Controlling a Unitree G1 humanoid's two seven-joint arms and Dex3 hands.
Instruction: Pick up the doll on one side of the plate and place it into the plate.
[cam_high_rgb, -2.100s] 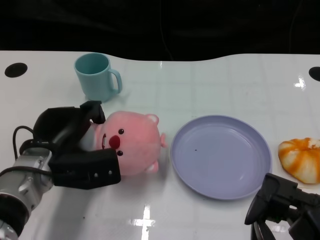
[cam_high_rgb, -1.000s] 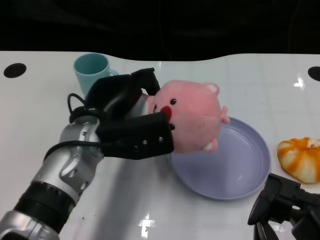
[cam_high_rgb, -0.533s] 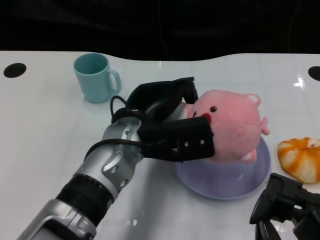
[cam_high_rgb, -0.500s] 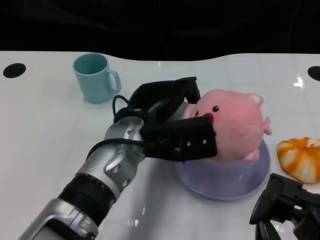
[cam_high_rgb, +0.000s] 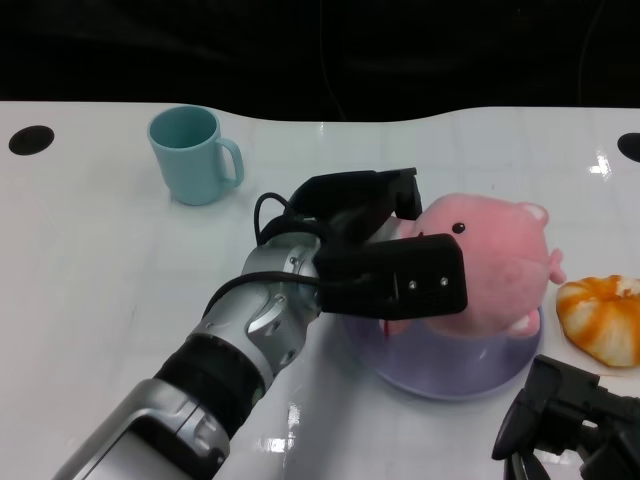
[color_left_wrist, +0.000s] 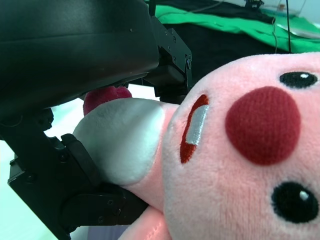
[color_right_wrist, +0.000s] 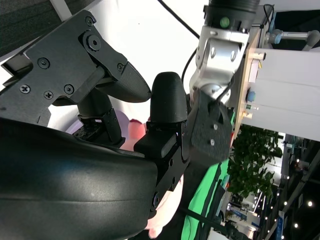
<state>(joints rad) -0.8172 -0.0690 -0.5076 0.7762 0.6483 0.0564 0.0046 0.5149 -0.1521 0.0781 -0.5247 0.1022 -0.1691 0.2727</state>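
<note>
A pink plush doll (cam_high_rgb: 490, 265) with black eyes and a red nose hangs over the purple plate (cam_high_rgb: 470, 368), held by my left hand (cam_high_rgb: 385, 255), whose black fingers wrap its near and far sides. In the left wrist view the doll's face (color_left_wrist: 240, 150) fills the right side of the picture beyond the black fingers (color_left_wrist: 75, 45). I cannot tell whether the doll touches the plate, most of which it hides. My right hand (cam_high_rgb: 565, 425) sits low at the table's front right, apart from the plate, fingers nearly shut with nothing in them (color_right_wrist: 120, 80).
A teal mug (cam_high_rgb: 195, 155) stands at the back left. An orange and white bun-like toy (cam_high_rgb: 605, 318) lies right of the plate. Black holes mark the table's far corners (cam_high_rgb: 30, 139). The white table (cam_high_rgb: 100, 280) stretches left of my arm.
My left hand has lifted the doll from the table left of the plate and carried it rightward over the plate, then slightly lower. My right hand has stayed put.
</note>
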